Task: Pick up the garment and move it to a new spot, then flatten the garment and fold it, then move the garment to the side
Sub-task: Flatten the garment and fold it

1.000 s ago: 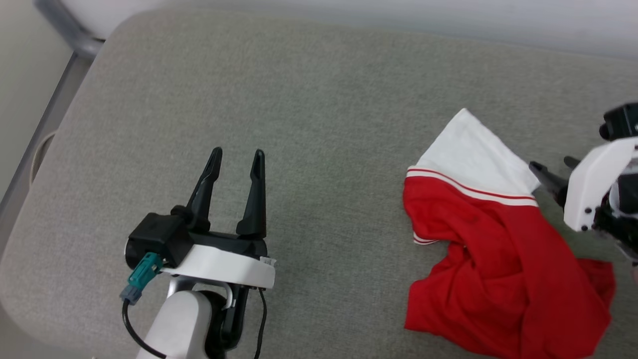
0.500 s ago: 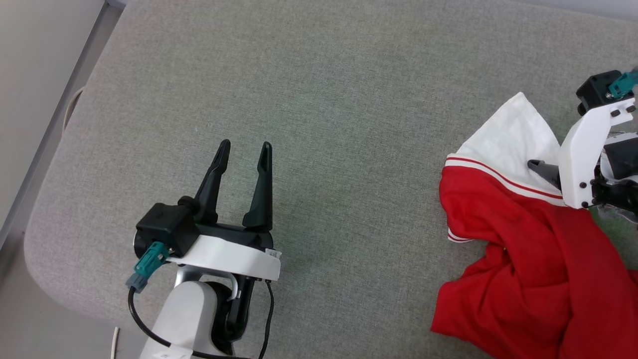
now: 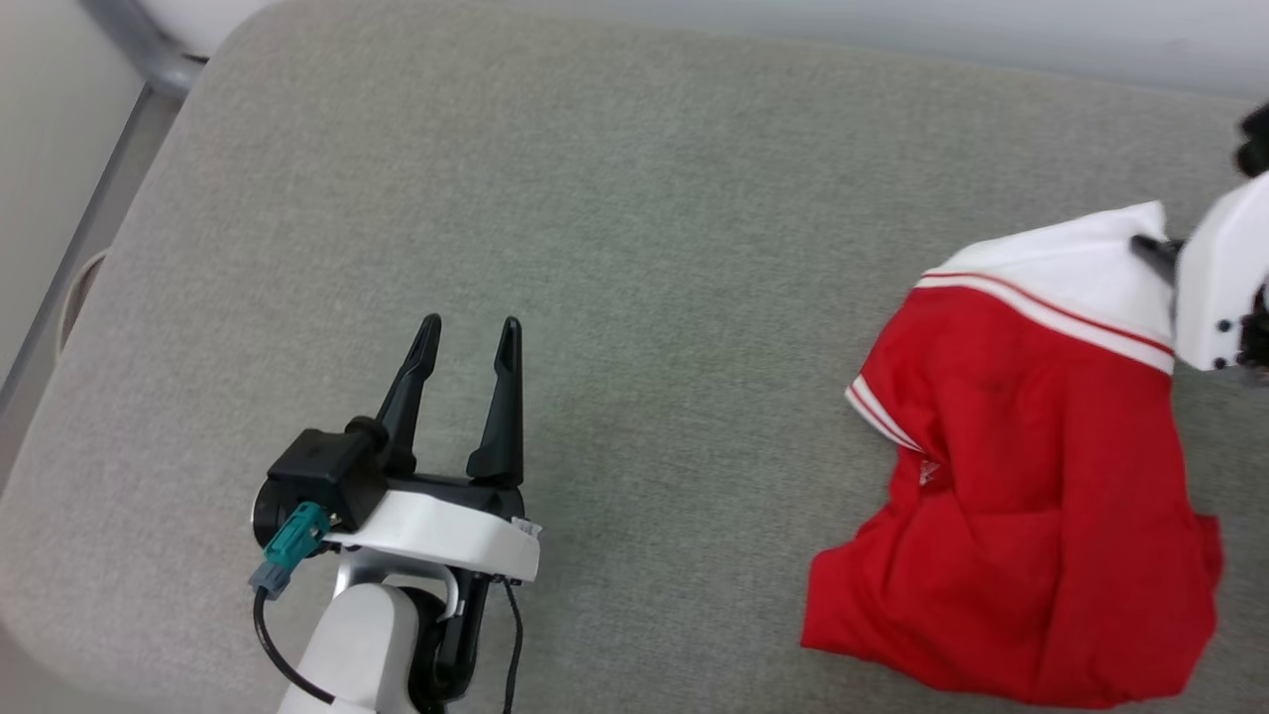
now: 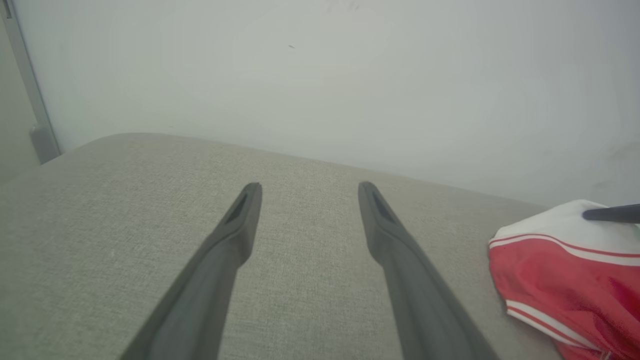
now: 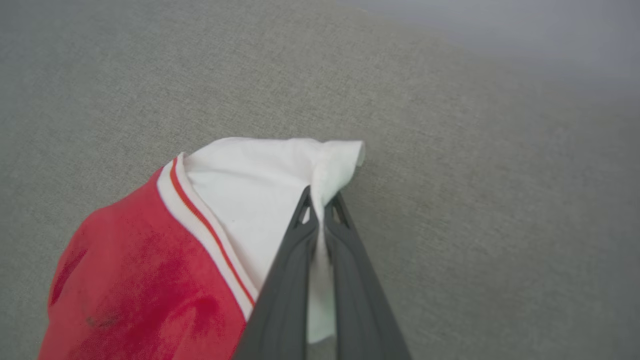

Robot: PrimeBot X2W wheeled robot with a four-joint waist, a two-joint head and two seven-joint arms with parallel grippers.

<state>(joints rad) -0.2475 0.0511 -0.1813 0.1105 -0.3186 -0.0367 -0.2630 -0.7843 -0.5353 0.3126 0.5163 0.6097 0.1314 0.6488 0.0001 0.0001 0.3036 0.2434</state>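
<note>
Two grippers, one garment, all on grey padded surface [image 3: 634, 218].
1) left gripper [image 3: 471, 325]: fingers spread wide, nothing held, over bare surface. Jersey sits well off to its right, no contact.
2) garment [image 3: 1031, 476]: red jersey, crumpled heap. White panel w/ red-white stripe trim is at right gripper's tips. Red bulk lies left of those fingers, back toward wrist.
3) right gripper [image 5: 321, 196]: fingers pinched tight on white corner. Corner poss. raised off surface, view unclear.

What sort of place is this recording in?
Probably a plain indoor room: a padded grey fabric surface, like a bed or bench, against a bare pale wall, a red garment on it.
</note>
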